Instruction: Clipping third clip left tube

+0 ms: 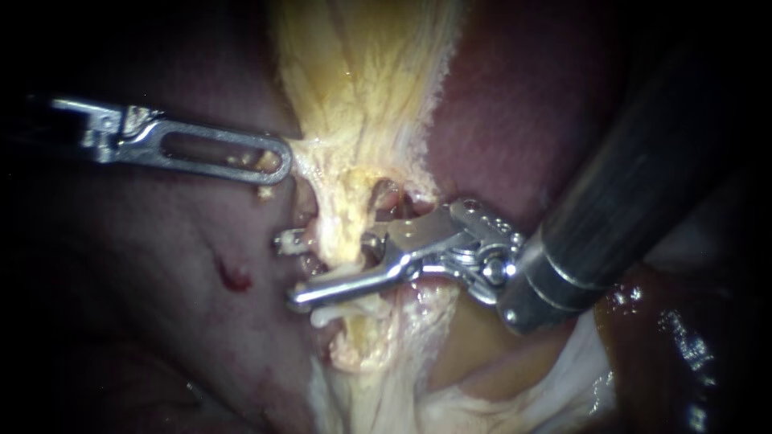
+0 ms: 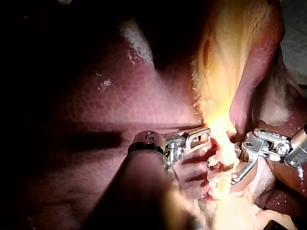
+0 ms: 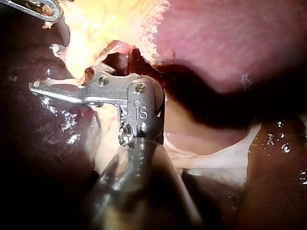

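Near mid-view through the endoscope, right instrument (image 1: pixel 293 269) with its hand spread wide, one half peeking out past the tube (image 1: pixel 336 245) and the other lying below it. Tube standing in the gap, crossed by the hand at a right angle. Not yet squeezed. No earlier clips made out with certainty. Up and to the side, left instrument (image 1: pixel 277 165) with a closed hand, tip nipping the edge of the yellow tissue (image 1: pixel 362 80), that edge tented toward it. Dark liver (image 1: pixel 161 265) all around.

From the left wrist, left instrument (image 2: pixel 204 136) closed at the rim of the glaring yellow tissue (image 2: pixel 225 57). Ahead of it, right instrument (image 2: pixel 235 163) gaping around the tube (image 2: pixel 223 160), detail lost in glare.

From the right wrist, right instrument (image 3: pixel 42 68) with one long half laid flat beside the tube (image 3: pixel 79 67), the other mostly buried behind tissue. Left instrument (image 3: pixel 43 7) just visible beyond.

Judged by look: a soft, wet, slippery tube, limp rather than stiff, light, and likely to tear if dragged. Best taken squarely across its bare stretch, both halves of the hand reaching fully past it, clear of the fatty fringe. Close slowly, without any sideways pull.
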